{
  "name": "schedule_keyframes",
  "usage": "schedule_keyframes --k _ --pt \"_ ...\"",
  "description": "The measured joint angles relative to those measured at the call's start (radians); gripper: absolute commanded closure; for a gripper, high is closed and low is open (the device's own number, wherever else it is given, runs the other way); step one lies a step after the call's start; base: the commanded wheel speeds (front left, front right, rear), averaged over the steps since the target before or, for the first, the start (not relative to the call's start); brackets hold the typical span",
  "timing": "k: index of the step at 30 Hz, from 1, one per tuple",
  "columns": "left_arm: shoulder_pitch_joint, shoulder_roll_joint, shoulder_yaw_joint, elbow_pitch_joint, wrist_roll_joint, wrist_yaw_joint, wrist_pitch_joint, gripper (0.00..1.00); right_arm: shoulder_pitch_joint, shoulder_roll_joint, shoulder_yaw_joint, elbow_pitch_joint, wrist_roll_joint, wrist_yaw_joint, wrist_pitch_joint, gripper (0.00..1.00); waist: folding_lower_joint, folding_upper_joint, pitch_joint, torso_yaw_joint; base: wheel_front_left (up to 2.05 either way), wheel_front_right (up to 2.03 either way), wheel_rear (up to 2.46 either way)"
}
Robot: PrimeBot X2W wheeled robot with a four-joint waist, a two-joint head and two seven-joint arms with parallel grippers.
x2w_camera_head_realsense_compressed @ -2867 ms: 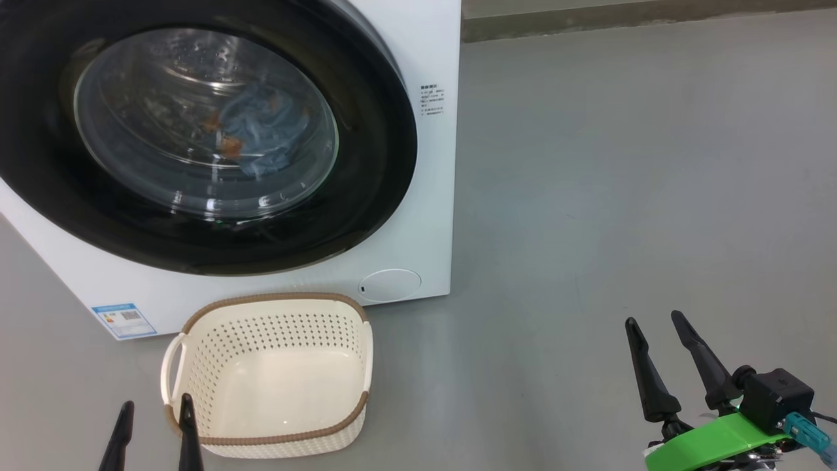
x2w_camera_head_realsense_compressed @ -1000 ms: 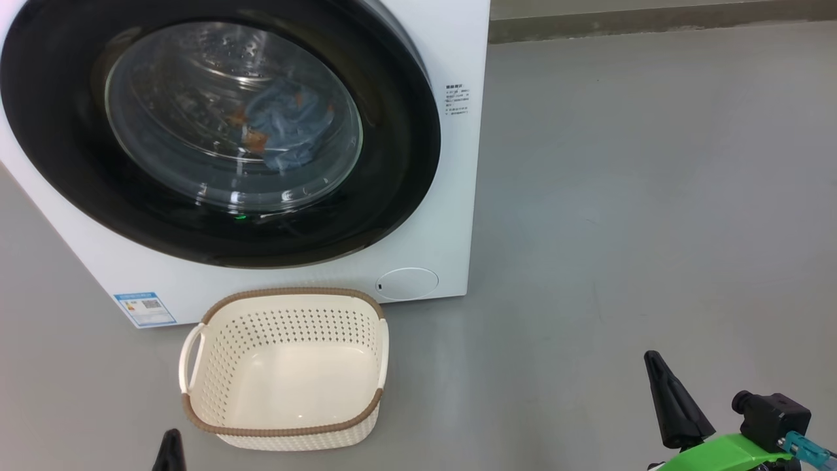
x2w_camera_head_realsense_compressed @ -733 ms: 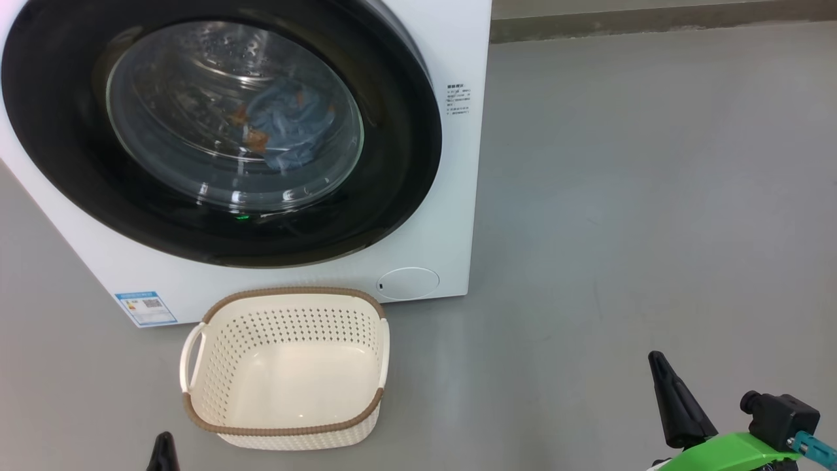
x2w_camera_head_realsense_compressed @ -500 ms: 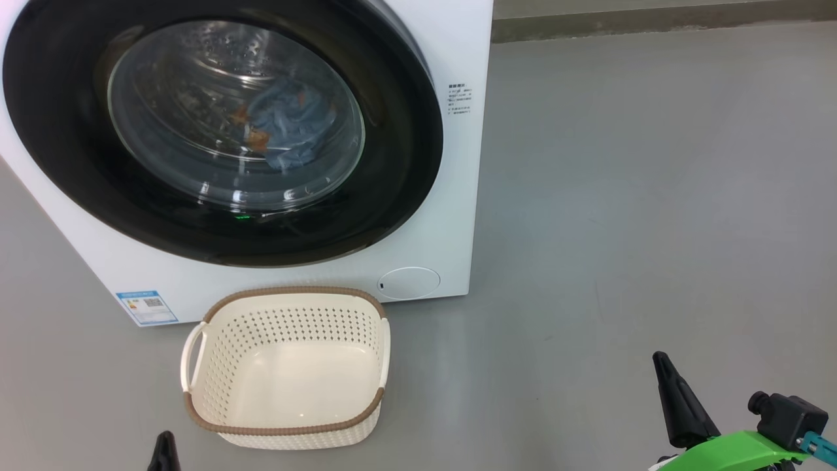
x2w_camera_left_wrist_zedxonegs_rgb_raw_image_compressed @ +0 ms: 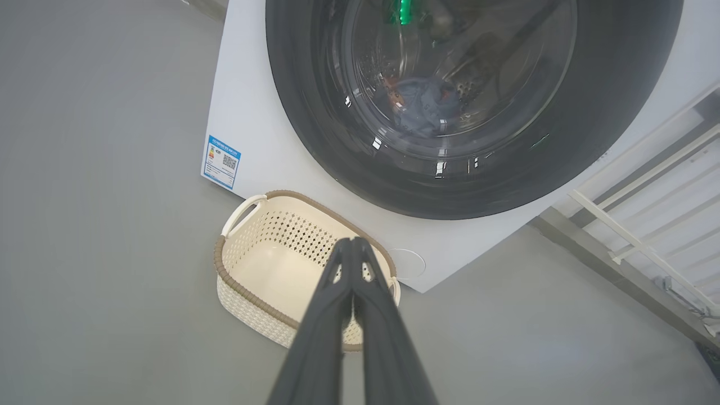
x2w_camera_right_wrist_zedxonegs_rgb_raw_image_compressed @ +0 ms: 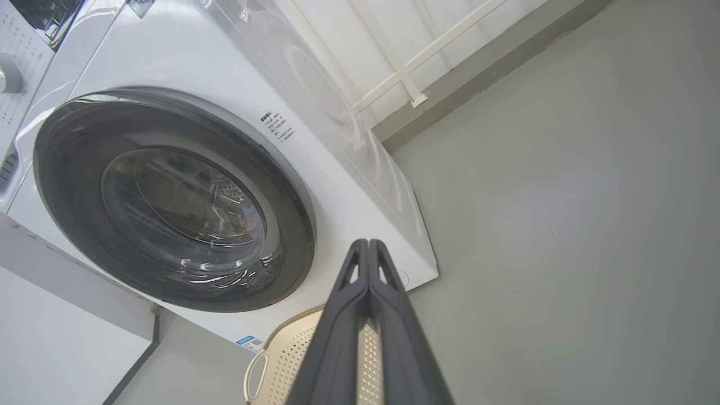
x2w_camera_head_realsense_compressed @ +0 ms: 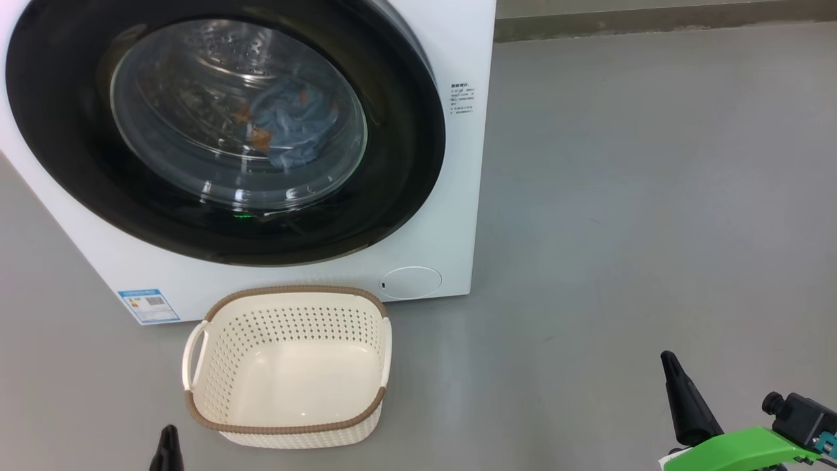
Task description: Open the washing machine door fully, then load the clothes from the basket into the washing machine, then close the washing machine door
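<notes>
The washing machine (x2w_camera_head_realsense_compressed: 451, 216) stands on the grey floor with its round black-framed door (x2w_camera_head_realsense_compressed: 405, 190) shut flat against the front. Through the glass bowl I see the light blue clothes (x2w_camera_head_realsense_compressed: 291, 127) lying inside the drum; the left wrist view shows the clothes (x2w_camera_left_wrist_zedxonegs_rgb_raw_image_compressed: 422, 104) too. In front of the machine sits the cream basket (x2w_camera_head_realsense_compressed: 288, 428), with nothing in it. My left gripper (x2w_camera_left_wrist_zedxonegs_rgb_raw_image_compressed: 353, 242) is shut and empty, low at the basket's near left corner. My right gripper (x2w_camera_right_wrist_zedxonegs_rgb_raw_image_compressed: 368, 243) is shut and empty, far right of the basket, over bare floor.
A blue label (x2w_camera_head_realsense_compressed: 148, 305) and a round white cap (x2w_camera_head_realsense_compressed: 410, 282) sit low on the machine's front. Grey floor spreads to the right up to a wall base (x2w_camera_head_realsense_compressed: 654, 19). A white railing (x2w_camera_left_wrist_zedxonegs_rgb_raw_image_compressed: 647, 225) runs behind the machine.
Both grippers have gone from open, 2.9 s ago, to shut. Both have sunk lower in the head view. The camera has drifted a little, shifting the machine and basket slightly rightward.
</notes>
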Motion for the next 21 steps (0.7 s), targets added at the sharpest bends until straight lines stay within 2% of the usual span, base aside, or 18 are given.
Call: schedule_keyframes --k 21 --pt "-0.055 0.002 0.008 0.034 -0.242 -0.02 0.061 1.0 -0.016 0.01 -0.03 0.007 0.207 0.0 0.063 1.0 0.0 0.0 0.002 0.006 0.0 0.0 0.0"
